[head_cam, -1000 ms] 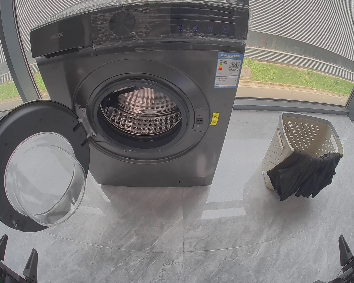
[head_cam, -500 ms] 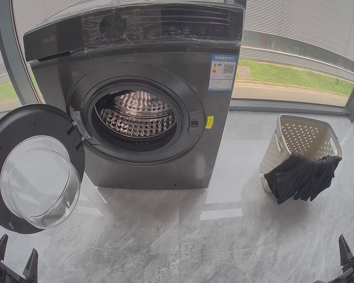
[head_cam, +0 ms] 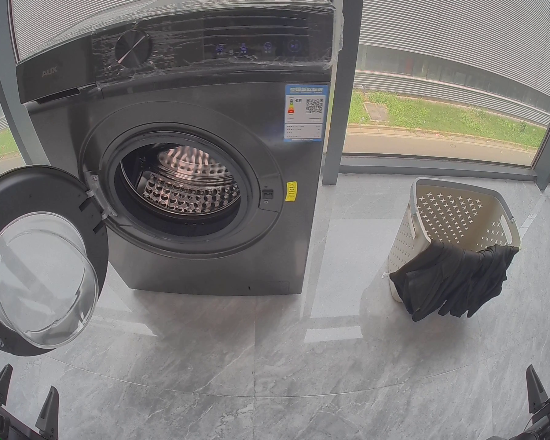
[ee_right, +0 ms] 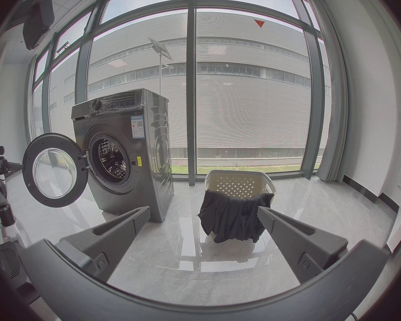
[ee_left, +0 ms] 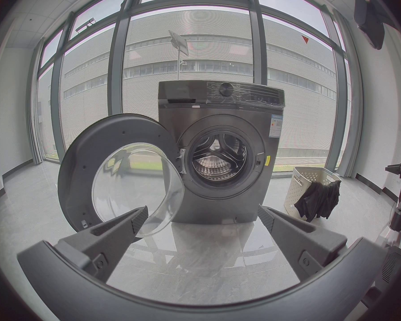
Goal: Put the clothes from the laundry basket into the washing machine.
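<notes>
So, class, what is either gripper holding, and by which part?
Nothing: left gripper and right gripper are open; the black garment hangs over the cream plastic basket.

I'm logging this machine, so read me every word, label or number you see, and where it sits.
Washing machine top-left panel: pale brand logo, left unquoted.
Blue-edged label on its front: print and square code too small to read.
Yellow sticker beside the opening: too small to read.
Laundry basket: no text.
</notes>
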